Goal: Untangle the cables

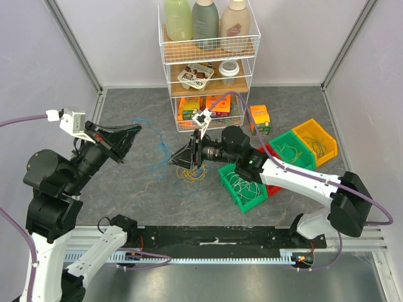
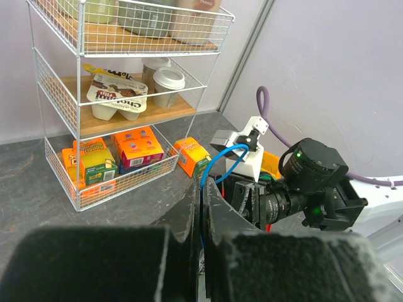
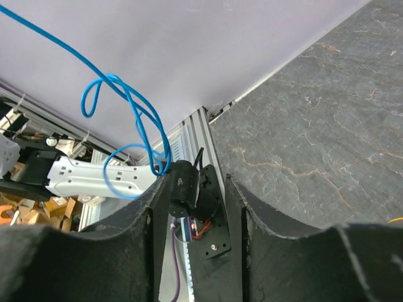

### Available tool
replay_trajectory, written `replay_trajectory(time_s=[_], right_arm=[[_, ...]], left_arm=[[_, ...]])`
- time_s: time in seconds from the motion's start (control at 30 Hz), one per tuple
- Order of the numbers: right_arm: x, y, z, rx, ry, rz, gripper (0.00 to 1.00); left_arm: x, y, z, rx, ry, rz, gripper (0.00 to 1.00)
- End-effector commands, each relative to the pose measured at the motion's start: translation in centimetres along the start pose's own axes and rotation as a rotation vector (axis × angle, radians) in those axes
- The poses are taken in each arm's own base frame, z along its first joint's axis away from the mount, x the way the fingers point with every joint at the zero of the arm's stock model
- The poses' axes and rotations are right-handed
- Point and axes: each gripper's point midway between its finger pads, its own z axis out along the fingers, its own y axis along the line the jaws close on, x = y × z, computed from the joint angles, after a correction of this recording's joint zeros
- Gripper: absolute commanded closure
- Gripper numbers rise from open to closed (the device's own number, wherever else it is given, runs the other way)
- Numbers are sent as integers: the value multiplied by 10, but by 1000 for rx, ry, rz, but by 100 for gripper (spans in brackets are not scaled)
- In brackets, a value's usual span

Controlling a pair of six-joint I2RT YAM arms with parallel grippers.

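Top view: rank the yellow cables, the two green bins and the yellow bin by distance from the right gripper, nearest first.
From the right gripper:
1. yellow cables: on the table just below it in the top view.
2. near green bin: to the right, closer to the arm bases.
3. far green bin: further right.
4. yellow bin: rightmost, towards the side wall.

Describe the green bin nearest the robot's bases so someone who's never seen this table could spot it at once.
Right of the white wire rack at the back, four small bins sit in a diagonal row. Yours is the green bin at the row's near end, beside the red bin. The other green bin sits farther back, next to the yellow bin.
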Motion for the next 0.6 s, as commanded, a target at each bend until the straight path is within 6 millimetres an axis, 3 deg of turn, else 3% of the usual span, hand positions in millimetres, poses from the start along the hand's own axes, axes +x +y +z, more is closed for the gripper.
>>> replay_trajectory(time_s=[0.0, 0.27, 0.57], right_arm=[[-32, 27, -16, -29, -117, -32, 54], [-37, 33, -25, -19, -124, -55, 54], [-39, 47, -8, -76, -100, -65, 55]], left_arm=[[-12, -8, 1, 27, -34, -20, 98], [-7, -6, 2, 26, -23, -22, 98], [-6, -6, 2, 24, -22, -18, 98]])
